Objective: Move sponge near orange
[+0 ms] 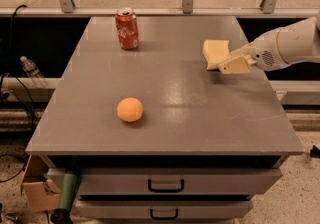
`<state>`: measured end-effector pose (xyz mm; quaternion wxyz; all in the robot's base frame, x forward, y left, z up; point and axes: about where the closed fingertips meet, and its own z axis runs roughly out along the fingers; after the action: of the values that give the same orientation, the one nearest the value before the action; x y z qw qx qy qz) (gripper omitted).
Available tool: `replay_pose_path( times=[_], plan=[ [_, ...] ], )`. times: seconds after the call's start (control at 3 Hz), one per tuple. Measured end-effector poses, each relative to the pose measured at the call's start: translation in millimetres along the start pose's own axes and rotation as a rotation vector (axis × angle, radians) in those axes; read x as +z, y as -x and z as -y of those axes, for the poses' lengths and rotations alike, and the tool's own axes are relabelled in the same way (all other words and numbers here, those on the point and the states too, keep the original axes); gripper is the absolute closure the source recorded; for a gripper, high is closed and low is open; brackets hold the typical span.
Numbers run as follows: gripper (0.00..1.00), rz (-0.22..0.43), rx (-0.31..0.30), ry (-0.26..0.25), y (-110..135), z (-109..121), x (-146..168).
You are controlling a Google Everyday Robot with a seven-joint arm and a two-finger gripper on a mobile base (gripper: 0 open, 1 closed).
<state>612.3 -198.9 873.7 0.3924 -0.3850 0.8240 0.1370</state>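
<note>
Beyond the left edge of the desk (200,118), lower down: a clear water bottle (31,72) and a cardboard box (34,188). At the back left of the desk top, a red soda can (127,28), upright, near the far edge. Toward the front left, the orange (130,109), well apart from the can and from every edge. Open grey surface across the middle and front right, between orange and sponge (215,50). Sponge itself toward the back, near the right edge, well apart from the orange. Just right of it, the gripper (226,63), reaching in over the right edge on a white arm (290,43); fingers (236,64) narrowed onto the sponge's lower right corner, gripping it
</note>
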Motion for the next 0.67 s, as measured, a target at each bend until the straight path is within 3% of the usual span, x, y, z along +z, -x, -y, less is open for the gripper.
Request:
replay_pose_path(
  times=[0.33, 0.67],
  plan=[
    [1.00, 0.024, -0.111, 0.077, 7, -14, -19],
    [1.00, -0.008, -0.226, 0.156, 6, -33, -38]
  ],
)
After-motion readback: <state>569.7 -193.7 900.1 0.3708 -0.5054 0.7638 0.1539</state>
